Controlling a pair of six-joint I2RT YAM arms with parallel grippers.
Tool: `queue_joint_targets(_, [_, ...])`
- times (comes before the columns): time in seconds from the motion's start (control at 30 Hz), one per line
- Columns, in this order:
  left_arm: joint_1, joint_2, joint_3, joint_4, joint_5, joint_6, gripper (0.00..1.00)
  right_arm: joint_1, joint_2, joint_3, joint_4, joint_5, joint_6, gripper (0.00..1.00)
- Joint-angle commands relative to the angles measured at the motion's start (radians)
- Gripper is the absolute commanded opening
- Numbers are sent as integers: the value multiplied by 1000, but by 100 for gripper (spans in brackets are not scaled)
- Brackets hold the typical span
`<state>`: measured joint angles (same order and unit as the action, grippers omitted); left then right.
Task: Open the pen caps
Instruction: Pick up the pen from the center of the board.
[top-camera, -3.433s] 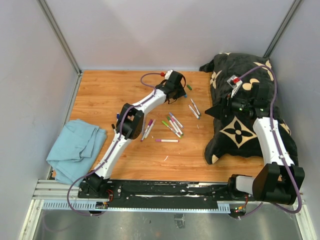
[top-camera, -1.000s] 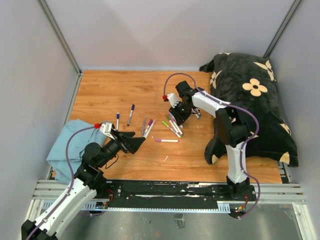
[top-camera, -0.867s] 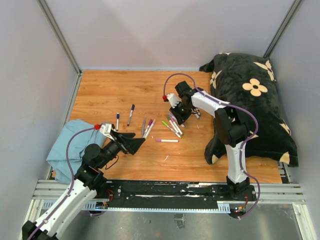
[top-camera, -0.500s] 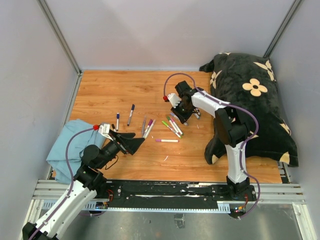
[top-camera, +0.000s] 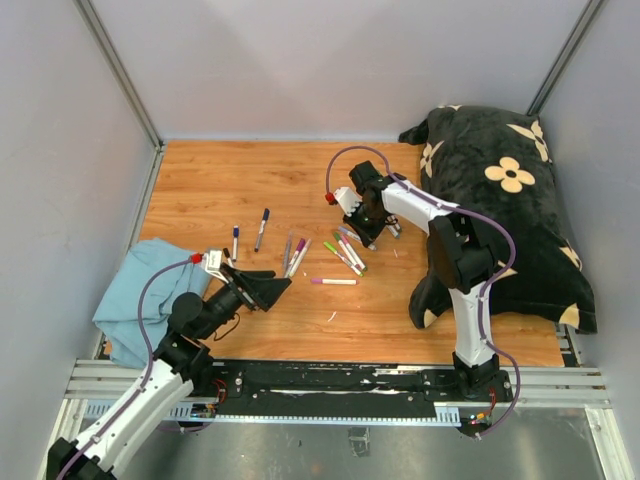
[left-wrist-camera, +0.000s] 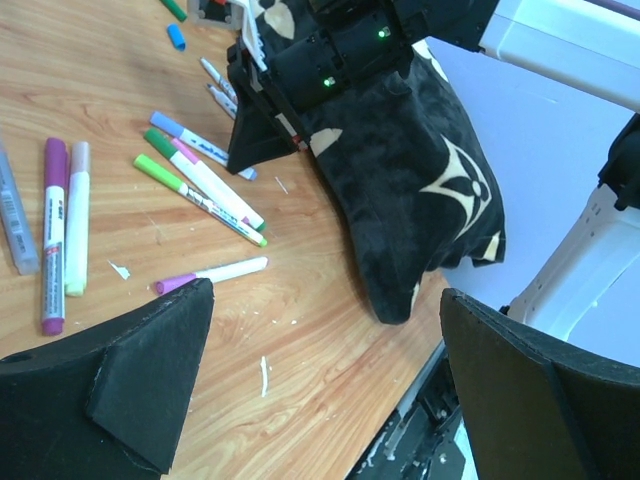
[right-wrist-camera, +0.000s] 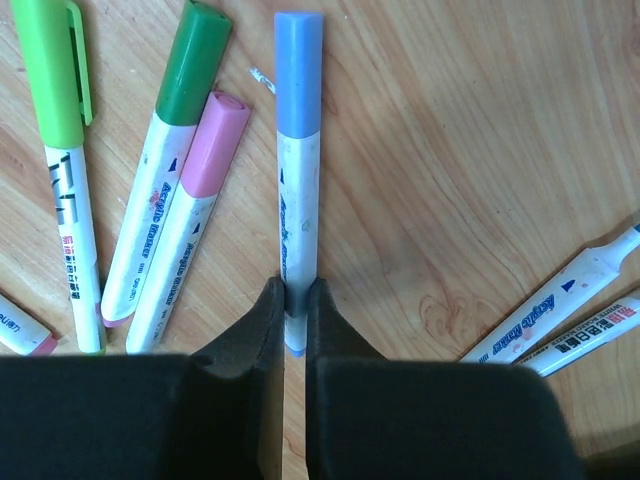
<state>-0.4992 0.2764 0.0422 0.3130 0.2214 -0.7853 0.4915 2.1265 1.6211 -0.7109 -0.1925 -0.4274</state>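
The right gripper (right-wrist-camera: 296, 292) has its jaws pinched tight on the white barrel (right-wrist-camera: 298, 215) of a felt pen, near its bare end. That pen's light blue plastic cap (right-wrist-camera: 298, 75) sits on the other end, straight ahead of the jaws, and the pen lies flat on the wooden bench (right-wrist-camera: 450, 150). Just left of the jaws, three more capped pens lie side by side. Nearest is the one with a pink cap (right-wrist-camera: 212, 145), then a dark green cap (right-wrist-camera: 193, 65), and furthest out a lime green cap (right-wrist-camera: 52, 75) with a clip. To the right of the jaws two white pen barrels (right-wrist-camera: 560, 305) angle away, apart from the grip.

From above, this gripper (top-camera: 368, 228) points down into the cluster of pens beside a black cushion with cream flowers (top-camera: 500, 190).

The left gripper (left-wrist-camera: 325, 370) hovers over the bench with its jaws spread wide and nothing between them. Just beyond its left jaw lies a pen with a violet cap (left-wrist-camera: 178, 284). Further left are a pen with a magenta cap (left-wrist-camera: 52, 190) and a pale cream pen (left-wrist-camera: 77, 215). Far ahead, near the right arm, a short blue cap (left-wrist-camera: 176, 37) lies loose. From above, a light blue cloth (top-camera: 150, 295) lies behind these jaws.
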Motion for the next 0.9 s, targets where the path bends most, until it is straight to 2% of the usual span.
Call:
queue_joint_targets(0.0, [4, 74, -43, 194, 35, -69, 99, 8, 24, -21, -35, -12, -41, 1])
queue_joint_targets(0.23, [4, 406, -5, 523, 81, -121, 99, -37, -123, -110, 18, -131, -36, 1])
queue_joint_targets(0.43, [4, 708, 73, 758, 60, -152, 97, -65, -242, -158, 30, -270, -20, 1])
queue_joint_targets(0.63, [4, 880, 193, 799, 40, -134, 94, -92, -322, -183, 35, -444, 13, 1])
queue_joint_targets(0.87, [2, 919, 270, 821, -47, -105, 93, -103, -391, -198, 28, -806, 33, 1])
